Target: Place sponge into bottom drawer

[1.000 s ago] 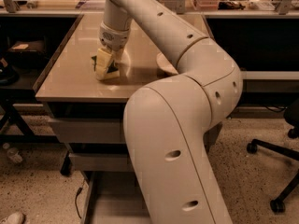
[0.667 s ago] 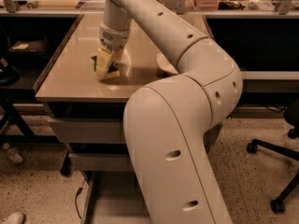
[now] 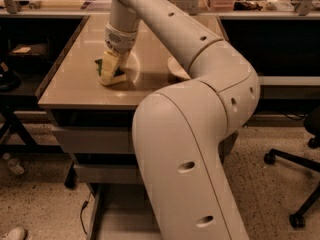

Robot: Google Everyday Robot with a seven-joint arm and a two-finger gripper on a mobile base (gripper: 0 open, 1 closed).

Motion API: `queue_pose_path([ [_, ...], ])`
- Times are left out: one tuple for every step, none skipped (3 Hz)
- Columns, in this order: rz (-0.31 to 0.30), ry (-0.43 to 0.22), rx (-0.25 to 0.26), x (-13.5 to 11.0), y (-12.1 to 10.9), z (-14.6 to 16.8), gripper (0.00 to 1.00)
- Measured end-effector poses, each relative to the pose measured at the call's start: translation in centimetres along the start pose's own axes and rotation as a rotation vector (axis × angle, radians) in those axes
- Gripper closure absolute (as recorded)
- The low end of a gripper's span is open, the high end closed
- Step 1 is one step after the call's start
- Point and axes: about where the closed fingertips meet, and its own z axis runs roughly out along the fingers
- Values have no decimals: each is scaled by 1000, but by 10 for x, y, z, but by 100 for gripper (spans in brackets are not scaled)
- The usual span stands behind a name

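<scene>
The sponge (image 3: 118,74), dark green over yellow foam, lies on the tan table top (image 3: 75,84) at its left middle. My gripper (image 3: 110,70) points straight down onto the sponge and covers most of it; green shows on both sides of it. The bottom drawer (image 3: 117,211) is pulled out low near the floor below the table front, a shallow grey tray. My big white arm hides its right part.
Two closed grey drawers (image 3: 90,140) sit under the table front. A white bowl (image 3: 176,68) lies on the table to the right of the gripper, half hidden by my arm. An office chair base (image 3: 295,189) stands at the right, and black table legs (image 3: 15,129) at the left.
</scene>
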Motion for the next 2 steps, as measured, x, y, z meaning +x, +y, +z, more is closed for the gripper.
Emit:
queue_pose_path([
  [-77,-65,15,6,11,-24,100],
  [-129,-123,-1,27,35,-43,100],
])
